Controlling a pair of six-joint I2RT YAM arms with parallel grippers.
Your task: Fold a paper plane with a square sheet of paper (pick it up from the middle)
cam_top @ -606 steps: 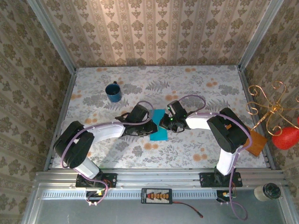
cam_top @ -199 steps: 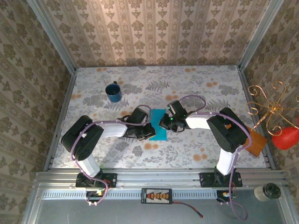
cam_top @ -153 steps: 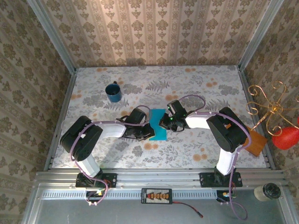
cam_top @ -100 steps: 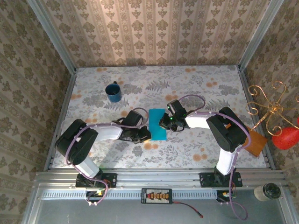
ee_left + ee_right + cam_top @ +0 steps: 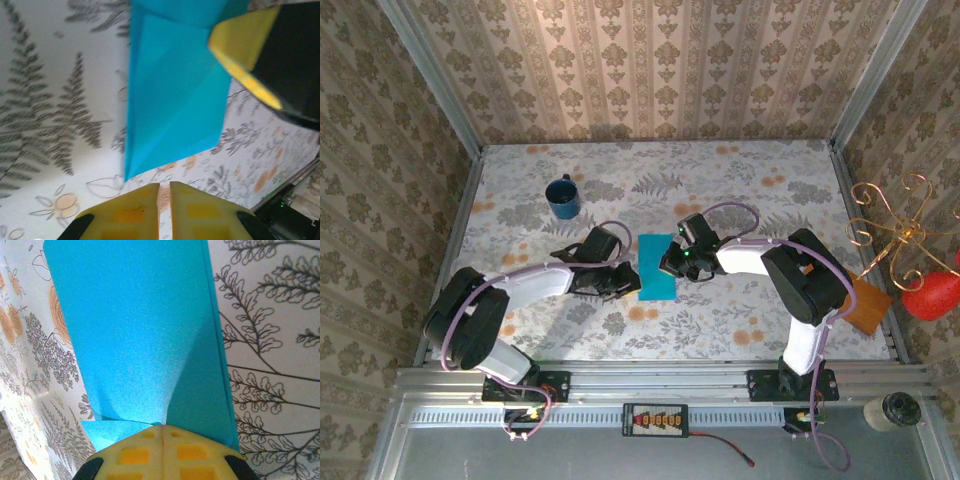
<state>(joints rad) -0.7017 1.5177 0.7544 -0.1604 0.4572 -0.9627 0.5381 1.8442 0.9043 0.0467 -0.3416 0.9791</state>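
The square sheet of paper [image 5: 656, 267] lies folded into a turquoise oblong at mid-table, with slanting creases across it in the left wrist view [image 5: 175, 90]. My right gripper [image 5: 667, 266] sits at its right edge. In the right wrist view it [image 5: 162, 426] is shut on the sheet [image 5: 140, 330], whose top layer rises in a cone to the tips. My left gripper [image 5: 628, 285] is moving just left of the paper's near corner. Its pads [image 5: 165, 186] stand shut to a slit over bare cloth, holding nothing. No paper plane is in view.
A dark blue mug [image 5: 562, 196] stands at the back left. An orange-brown board [image 5: 867, 305] and a gold wire stand with a red ball [image 5: 930, 295] sit past the right rail. Patterned walls close the table on three sides.
My left gripper has slid back to the left, off the paper. The sheet now lies flatter and more square to the table. The right gripper has held its place.
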